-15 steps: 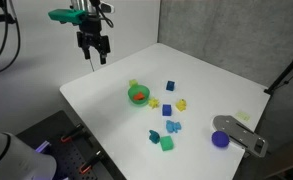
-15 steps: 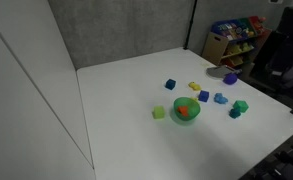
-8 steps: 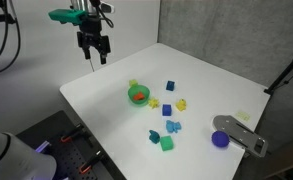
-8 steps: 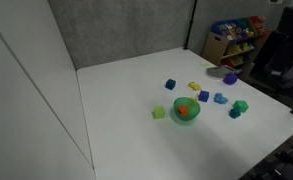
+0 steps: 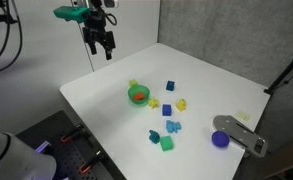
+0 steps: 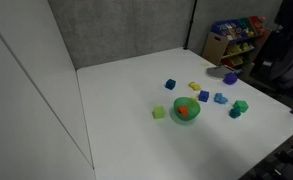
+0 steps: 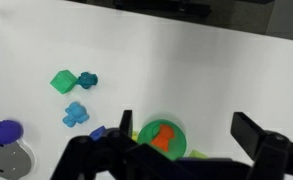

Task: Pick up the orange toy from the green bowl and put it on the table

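The orange toy (image 5: 139,96) lies inside the green bowl (image 5: 132,98) near the middle of the white table (image 5: 106,85). Both also show in an exterior view, toy (image 6: 186,111) in bowl (image 6: 178,106), and in the wrist view, toy (image 7: 163,135) in bowl (image 7: 176,132). My gripper (image 5: 101,44) hangs high above the table's left part, well away from the bowl. Its jaws stand wide apart and hold nothing. In the wrist view the gripper (image 7: 186,142) frames the bowl from far above.
Small blocks lie right of the bowl: blue ones (image 5: 169,87), a yellow piece (image 5: 181,103), a green cube (image 5: 167,144). A purple disc (image 5: 220,140) sits beside a grey holder (image 5: 242,134). A yellow-green piece (image 5: 134,84) lies just off the bowl's far side.
The gripper has moved up and slightly to the right above the table's left part. The toys and bowl have not moved.
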Controlling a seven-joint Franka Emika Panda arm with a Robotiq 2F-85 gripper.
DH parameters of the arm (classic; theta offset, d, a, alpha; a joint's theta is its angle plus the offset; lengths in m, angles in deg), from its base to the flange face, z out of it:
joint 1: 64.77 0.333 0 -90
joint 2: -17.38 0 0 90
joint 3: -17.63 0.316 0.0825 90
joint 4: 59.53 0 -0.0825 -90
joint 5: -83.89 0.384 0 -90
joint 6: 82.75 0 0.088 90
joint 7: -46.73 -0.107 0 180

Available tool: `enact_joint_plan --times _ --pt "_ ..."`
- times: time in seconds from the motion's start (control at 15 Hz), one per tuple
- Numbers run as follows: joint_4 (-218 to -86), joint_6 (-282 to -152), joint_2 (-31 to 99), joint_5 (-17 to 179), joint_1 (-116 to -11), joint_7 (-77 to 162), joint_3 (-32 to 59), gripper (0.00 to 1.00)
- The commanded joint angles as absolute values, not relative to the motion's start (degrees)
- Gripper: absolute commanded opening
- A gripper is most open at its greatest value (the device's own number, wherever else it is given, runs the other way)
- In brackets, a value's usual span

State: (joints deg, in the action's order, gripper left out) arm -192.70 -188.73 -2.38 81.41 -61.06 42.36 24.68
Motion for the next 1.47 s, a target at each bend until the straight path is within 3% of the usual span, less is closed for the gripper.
enact_joint_plan --times 0.0,1.4 --pt "-189.7 -191.7 1.1 82.5 -61.2 40.3 23.9 1.0" --pt "-170.6 -219.0 42.0 77.7 -57.7 28.0 19.1 1.0"
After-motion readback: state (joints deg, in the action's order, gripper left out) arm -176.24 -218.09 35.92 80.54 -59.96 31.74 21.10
